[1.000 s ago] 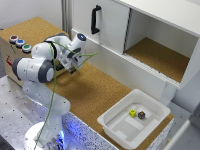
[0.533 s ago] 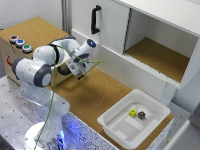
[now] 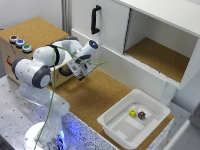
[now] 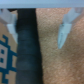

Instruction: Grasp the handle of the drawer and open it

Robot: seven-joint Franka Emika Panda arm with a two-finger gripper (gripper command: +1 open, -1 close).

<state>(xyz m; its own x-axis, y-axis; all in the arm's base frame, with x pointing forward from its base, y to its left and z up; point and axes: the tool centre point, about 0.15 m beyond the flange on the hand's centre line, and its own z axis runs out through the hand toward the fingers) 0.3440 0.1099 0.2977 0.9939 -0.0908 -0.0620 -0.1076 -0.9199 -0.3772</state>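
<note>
Hovering beside the tan drawer, gripper jaws spread wide, gripping nothing; handle on the drawer front just beside the fingers. Drawer looks well open; most of the pull is done

**Cork, Wood and White Plastic**

The counter is showing a rough, grainy cork-like brown surface, matt throughout; the same speckled texture is filling much of the wrist view. The drawer is looking like light tan wood, matt. Its handle is appearing black and smooth, material unclear. The arm is wearing glossy white plastic shells with dark joints. The cabinet is presenting smooth white panels with a cork-lined shelf. The tub at the counter's near corner is looking like smooth white plastic, faintly shiny.
</note>
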